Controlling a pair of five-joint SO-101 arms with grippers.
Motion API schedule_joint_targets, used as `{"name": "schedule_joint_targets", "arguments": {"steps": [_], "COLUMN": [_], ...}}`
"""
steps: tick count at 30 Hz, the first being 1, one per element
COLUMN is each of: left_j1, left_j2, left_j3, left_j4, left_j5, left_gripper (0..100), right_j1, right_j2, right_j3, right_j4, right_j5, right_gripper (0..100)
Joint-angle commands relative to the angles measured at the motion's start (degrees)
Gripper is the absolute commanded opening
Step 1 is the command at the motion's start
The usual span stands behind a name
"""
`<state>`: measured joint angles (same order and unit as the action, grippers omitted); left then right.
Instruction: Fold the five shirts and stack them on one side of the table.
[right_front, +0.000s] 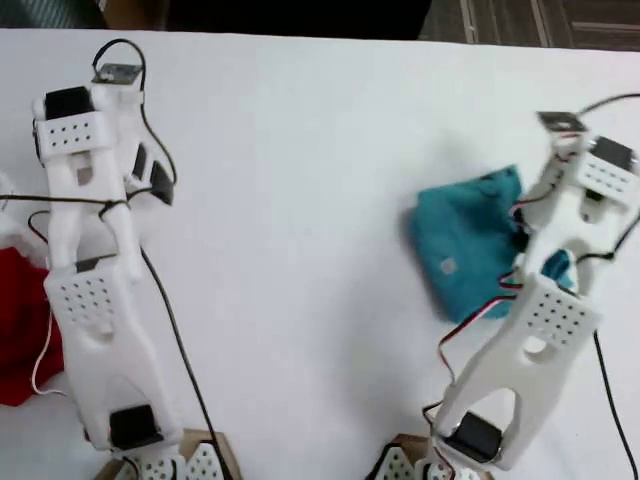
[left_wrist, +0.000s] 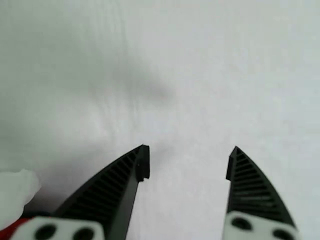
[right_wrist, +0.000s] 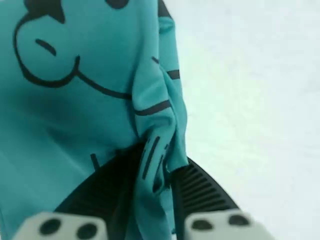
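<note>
A teal shirt (right_front: 462, 240) with a black cartoon print lies folded on the right of the white table (right_front: 300, 150). My right gripper (right_front: 528, 242) sits at the shirt's right edge. In the right wrist view the right gripper (right_wrist: 157, 175) is shut on a bunched fold of the teal shirt (right_wrist: 75, 110). A red shirt (right_front: 22, 325) lies at the left edge of the table, beside my left arm. My left gripper (right_front: 152, 178) hangs over bare table at the far left. In the left wrist view the left gripper (left_wrist: 189, 165) is open with nothing between its black fingers (left_wrist: 127, 185).
Both arm bases stand at the near edge (right_front: 300, 470), with cables trailing from them. The table's middle and far side are bare white surface. A sliver of red cloth (left_wrist: 9, 231) shows beside the left gripper's body.
</note>
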<state>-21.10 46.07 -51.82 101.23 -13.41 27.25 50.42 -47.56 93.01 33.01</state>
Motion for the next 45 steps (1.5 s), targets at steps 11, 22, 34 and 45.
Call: {"name": "schedule_joint_targets", "arguments": {"steps": [11,22,34,45], "left_j1": [1.8,1.8,1.7,1.8], "left_j2": [-4.2,-4.6,-4.3,-4.3], "left_j3": [2.2,4.4,4.4,4.4], "left_j4": [0.7,0.5,0.4,0.3], "left_j5": [0.0,-0.1,-0.4,-0.3], "left_gripper": [27,27,27,27], "right_j1": [9.1,8.2,1.5,-11.6], "right_j2": [-1.4,-2.3,-12.7,-32.2], "right_j3": [-3.5,-4.0,-12.4,25.2], "right_j4": [-5.1,-4.6,5.2,3.6], "right_j5": [0.2,0.5,0.2,0.7], "right_gripper": [2.0,3.9,16.3,14.5]}}
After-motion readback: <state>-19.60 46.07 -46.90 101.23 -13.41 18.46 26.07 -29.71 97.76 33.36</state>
